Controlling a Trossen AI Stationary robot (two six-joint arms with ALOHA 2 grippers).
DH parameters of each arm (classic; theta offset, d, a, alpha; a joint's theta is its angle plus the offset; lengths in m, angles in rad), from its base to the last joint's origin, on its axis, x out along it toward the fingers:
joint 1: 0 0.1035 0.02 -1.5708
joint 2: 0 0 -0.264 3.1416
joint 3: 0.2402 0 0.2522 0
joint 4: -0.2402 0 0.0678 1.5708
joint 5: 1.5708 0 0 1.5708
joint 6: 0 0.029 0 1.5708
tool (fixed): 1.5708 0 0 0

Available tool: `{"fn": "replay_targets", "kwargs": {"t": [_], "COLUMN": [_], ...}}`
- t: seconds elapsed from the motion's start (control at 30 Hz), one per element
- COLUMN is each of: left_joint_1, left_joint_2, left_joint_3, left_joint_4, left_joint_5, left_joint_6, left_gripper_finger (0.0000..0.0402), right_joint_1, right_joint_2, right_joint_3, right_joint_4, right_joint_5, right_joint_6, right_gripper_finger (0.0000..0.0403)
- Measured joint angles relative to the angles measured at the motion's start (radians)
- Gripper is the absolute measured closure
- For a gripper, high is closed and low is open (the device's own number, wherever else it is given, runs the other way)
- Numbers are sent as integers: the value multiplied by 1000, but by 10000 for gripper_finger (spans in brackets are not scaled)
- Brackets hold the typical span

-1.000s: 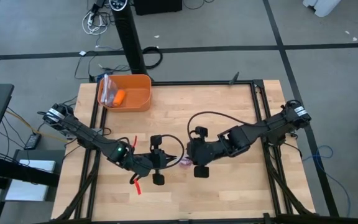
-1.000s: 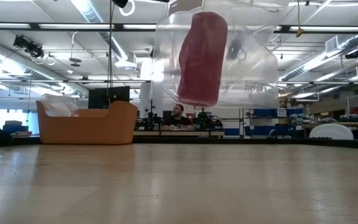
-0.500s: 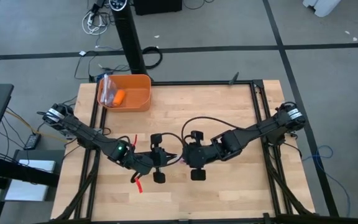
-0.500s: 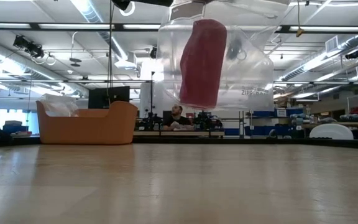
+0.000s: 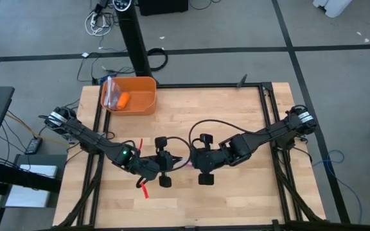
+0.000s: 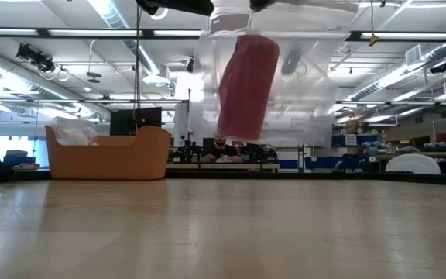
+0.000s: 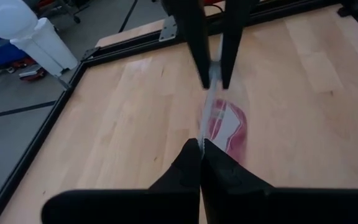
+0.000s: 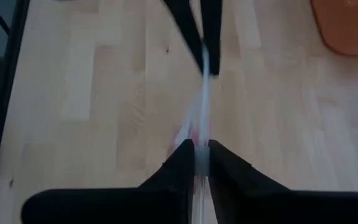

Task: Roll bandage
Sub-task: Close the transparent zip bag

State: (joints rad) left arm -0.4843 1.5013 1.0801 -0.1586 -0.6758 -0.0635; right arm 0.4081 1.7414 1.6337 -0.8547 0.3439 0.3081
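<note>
A clear plastic bag (image 6: 285, 85) hangs above the middle of the table. Inside it the bandage (image 6: 246, 85), a pink roll, stands tilted with its lower end toward the table; it also shows through the plastic in the left wrist view (image 7: 229, 127). My left gripper (image 7: 201, 149) is shut on the bag's upper edge. My right gripper (image 8: 201, 152) faces it from the table's right and is closed on the same edge. In the high view the left gripper (image 5: 172, 163) and the right gripper (image 5: 189, 164) nearly meet. My left gripper pinches the bag's thin upper edge (image 7: 204, 134) between its two fingers, coming slantwise from the table's left. The bag hangs below, clear of the table. My right gripper pinches the same upper edge (image 8: 202, 134) between its fingers, slanting down from the table's right. The edge runs stretched between the two grippers.
An orange bin (image 5: 133, 96) stands at the far left of the table, holding a small orange object (image 5: 123, 99) and crinkled plastic. A red strip (image 5: 143, 189) lies by the left arm. A person (image 6: 223, 146) sits far off in the room behind.
My right gripper has moved down a little and closed. The bag has swayed, and the bandage inside it now hangs more tilted and slightly lower.
</note>
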Motion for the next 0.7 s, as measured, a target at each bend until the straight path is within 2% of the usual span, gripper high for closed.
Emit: {"fn": "replay_targets", "kwargs": {"t": [0.17,0.4,0.7], "left_joint_1": [0,0,-5], "left_joint_2": [0,-1,-2], "left_joint_3": [0,0,0], "left_joint_4": [-2,-8,-2], "left_joint_5": [0,-3,0], "left_joint_6": [0,-1,-1], "left_gripper_finger": [400,400,400], "right_joint_1": [10,15,34], "right_joint_2": [-1,-1,-2], "right_joint_3": [1,2,2], "right_joint_4": [-51,-103,-165], "right_joint_5": [8,-19,-34], "right_joint_6": [13,43,103], "right_gripper_finger": [386,371,382]}}
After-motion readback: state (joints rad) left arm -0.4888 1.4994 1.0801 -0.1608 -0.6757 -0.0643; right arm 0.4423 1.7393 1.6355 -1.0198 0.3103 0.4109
